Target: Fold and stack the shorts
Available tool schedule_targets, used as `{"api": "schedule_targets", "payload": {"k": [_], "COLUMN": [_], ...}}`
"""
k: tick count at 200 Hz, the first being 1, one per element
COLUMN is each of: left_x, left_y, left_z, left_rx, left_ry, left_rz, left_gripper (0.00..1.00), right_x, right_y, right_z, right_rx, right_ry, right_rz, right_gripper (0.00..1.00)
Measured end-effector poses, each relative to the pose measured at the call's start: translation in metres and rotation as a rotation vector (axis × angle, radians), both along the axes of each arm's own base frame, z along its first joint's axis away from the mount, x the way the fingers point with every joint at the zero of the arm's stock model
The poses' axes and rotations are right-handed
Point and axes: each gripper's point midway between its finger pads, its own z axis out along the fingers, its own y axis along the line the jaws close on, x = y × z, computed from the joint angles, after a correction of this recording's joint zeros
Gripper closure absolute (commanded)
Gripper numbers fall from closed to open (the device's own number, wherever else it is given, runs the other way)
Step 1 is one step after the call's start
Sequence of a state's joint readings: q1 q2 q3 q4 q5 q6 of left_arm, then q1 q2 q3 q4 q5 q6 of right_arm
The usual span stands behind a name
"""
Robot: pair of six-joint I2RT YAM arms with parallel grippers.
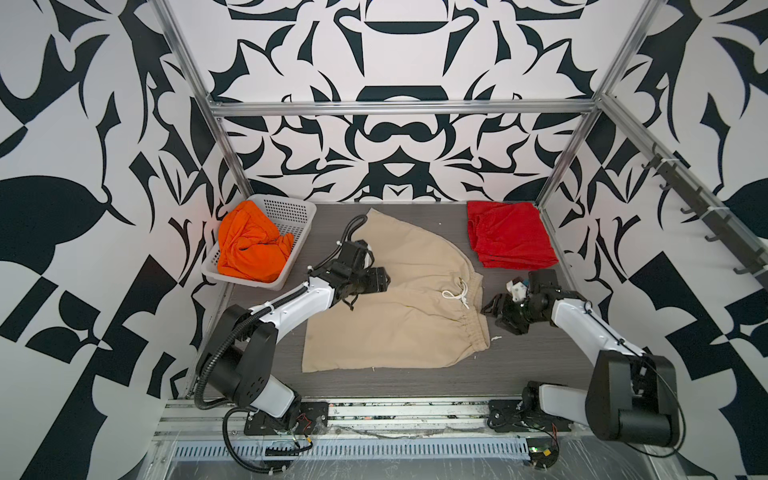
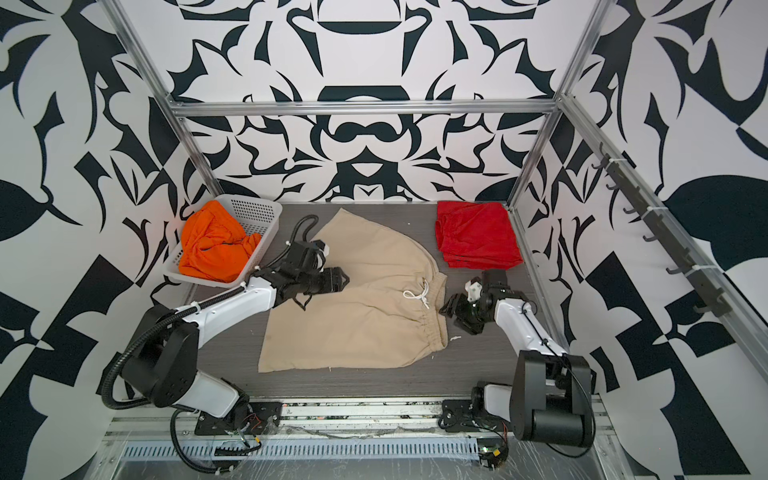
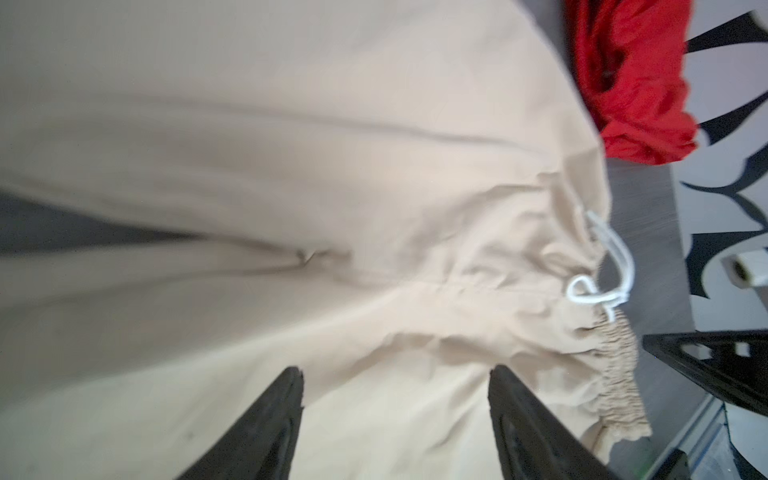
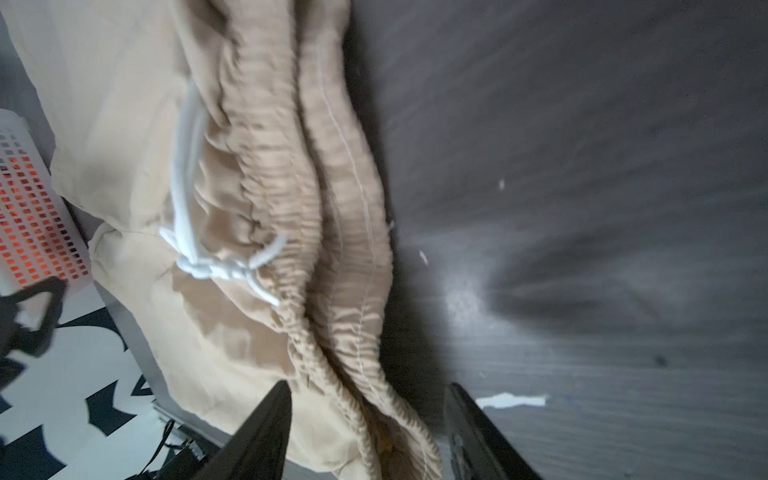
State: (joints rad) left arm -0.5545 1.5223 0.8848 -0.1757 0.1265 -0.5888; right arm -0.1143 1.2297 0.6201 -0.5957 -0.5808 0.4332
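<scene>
**Colleague:** Where are your claws?

**Operator:** My left claw [image 1: 376,281] hangs just left of centre in both top views, over the beige shorts [image 1: 407,320]. In the left wrist view its fingers [image 3: 270,424] stand apart with only flat cloth beyond them. It is released and grips nothing. I cannot tell whether it touches the cloth. My right claw [image 1: 496,309] sits right of centre, at the waistband [image 4: 270,187]. In the right wrist view its jaws are spread wider than the waistband running between them, so it is released as well.

**Colleague:** And the shorts?

**Operator:** The beige shorts lie spread flat mid-frame on the dark table [image 1: 519,357]. Their legs point left and the waistband points right, with a white drawstring [image 1: 457,293] knotted on top. The red shorts [image 1: 509,237] lie folded at the upper right of the table, apart from the beige. The orange shorts [image 1: 249,245] are heaped in the white basket [image 1: 293,210] at upper left.
</scene>
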Motion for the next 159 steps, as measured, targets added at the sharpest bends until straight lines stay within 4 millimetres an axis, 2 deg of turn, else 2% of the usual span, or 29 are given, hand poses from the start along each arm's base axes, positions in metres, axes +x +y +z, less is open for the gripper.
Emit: {"api": "schedule_targets", "payload": {"k": [20,47,74,110,117,147,159], "left_x": [-0.017,-0.021,-0.016,-0.006,-0.002,0.015,0.024], "left_y": [0.011,0.017,0.022,0.043,0.045,0.051,0.051], "left_z": [-0.023,-0.028,-0.030,-0.056,-0.055,-0.056,-0.057], "left_rx": [0.018,0.008,0.013,0.051,0.046,0.039,0.030], "left_ry": [0.071,0.085,0.089,0.156,0.151,0.138,0.126], "left_rz": [0.038,0.082,0.135,0.242,0.256,0.301,0.314], "left_gripper": [0.26,0.26,0.26,0.27,0.27,0.27,0.27], "right_x": [-0.011,-0.023,-0.033,-0.039,-0.040,-0.034,-0.027], "right_y": [0.008,0.018,0.024,0.022,0.021,0.007,0.003], "right_z": [-0.001,-0.004,-0.015,-0.025,-0.026,-0.015,-0.006], "right_rx": [0.047,0.067,0.010,-0.066,-0.079,-0.170,-0.193], "right_ry": [0.009,0.022,0.059,0.089,0.093,0.066,0.029], "right_rz": [0.004,0.021,0.056,0.081,0.080,0.056,0.046], "right_gripper": [0.37,0.37,0.36,0.35,0.34,0.33,0.28]}}
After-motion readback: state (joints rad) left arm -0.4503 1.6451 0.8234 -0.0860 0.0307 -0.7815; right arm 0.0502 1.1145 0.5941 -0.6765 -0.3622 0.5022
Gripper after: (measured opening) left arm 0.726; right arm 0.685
